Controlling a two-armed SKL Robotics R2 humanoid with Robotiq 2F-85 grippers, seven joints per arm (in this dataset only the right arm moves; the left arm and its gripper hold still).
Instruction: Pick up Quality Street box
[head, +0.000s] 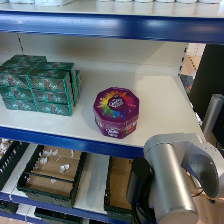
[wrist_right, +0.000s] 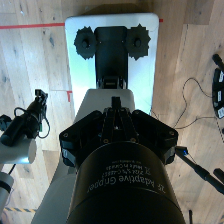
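Purple tub: the Quality Street box (head: 116, 111) sits on the white shelf (head: 160, 95), near its front edge, lid up, untouched.
Right arm: your arm (head: 172, 175) hangs low, below the shelf's blue front rail (head: 65, 137), well apart from the box.
Pincer: the wrist camera looks down over the pincer (wrist_right: 116, 102) at the wooden floor; it looks narrow.
Rail risk: rising straight up could clip the rail, so come in from the front.
Grip risk: the tub looks wide; a narrow pincer might shove it backward.
Neighbours: the stacked green boxes (head: 40, 85) stand near; a sideways approach could nudge them.
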